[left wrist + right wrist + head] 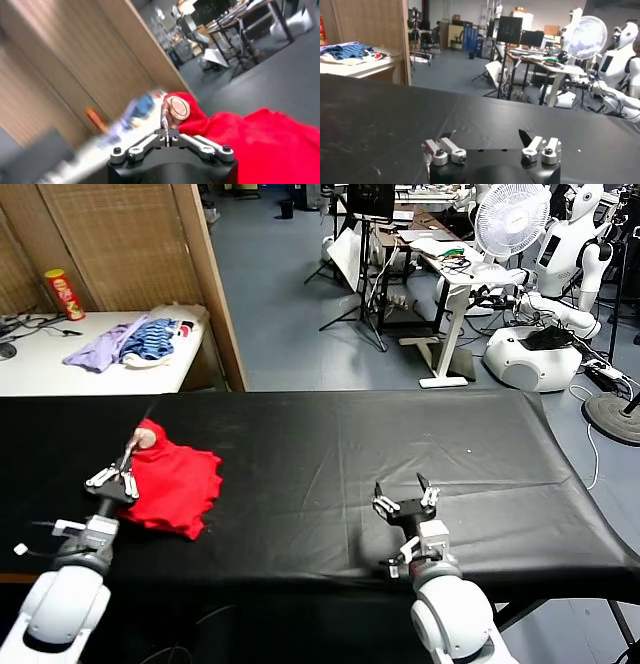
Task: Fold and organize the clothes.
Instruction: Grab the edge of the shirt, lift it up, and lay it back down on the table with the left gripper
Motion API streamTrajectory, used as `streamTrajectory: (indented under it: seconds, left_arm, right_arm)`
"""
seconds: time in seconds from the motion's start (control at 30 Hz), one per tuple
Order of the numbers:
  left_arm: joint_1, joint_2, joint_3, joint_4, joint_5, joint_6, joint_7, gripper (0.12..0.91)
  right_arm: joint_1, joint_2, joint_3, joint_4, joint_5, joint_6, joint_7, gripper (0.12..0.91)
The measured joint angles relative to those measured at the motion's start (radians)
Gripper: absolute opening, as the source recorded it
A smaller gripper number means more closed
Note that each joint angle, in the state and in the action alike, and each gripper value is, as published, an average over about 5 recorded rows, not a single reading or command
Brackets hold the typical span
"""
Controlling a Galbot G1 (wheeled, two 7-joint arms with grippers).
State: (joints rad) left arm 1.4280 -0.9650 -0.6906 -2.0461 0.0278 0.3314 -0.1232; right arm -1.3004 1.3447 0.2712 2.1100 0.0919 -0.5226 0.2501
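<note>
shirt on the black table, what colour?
Bright red T-shirt, with a pale round print; clearest in the head view.

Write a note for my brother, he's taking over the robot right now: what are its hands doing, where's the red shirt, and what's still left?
Left gripper: shut, pinching a raised corner of the bright red cotton T-shirt.
Right gripper: open, holding nothing, over bare cloth near the front edge of the black-covered table.
The shirt hangs from the left gripper over the table's left part.
Done: the shirt's corner is gripped and lifted.
Left: spread it flat, fold it neatly and set it tidy.
</note>
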Motion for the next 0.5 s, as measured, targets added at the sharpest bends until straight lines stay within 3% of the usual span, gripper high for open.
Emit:
streamTrajectory:
  seconds: [0.1, 0.33, 0.5]
  left_arm:
    - [-0.003, -0.017, 0.029, -0.055, -0.09, 0.017, -0.015, 0.145]
    - [-0.061, -0.111, 0.204, -0.122, -0.477, 0.066, -0.082, 0.145]
    - [-0.106, -0.226, 0.349, -0.094, -0.566, 0.078, -0.086, 0.145]
  right_arm:
    - [-0.009, 0.006, 0.004, -0.005, -0.006, 0.0, -0.001, 0.798]
    - [-0.038, 0.014, 0.013, -0.009, -0.013, 0.004, -0.019, 0.798]
    - [-0.062, 0.003, 0.02, -0.002, -0.004, 0.01, -0.054, 0.798]
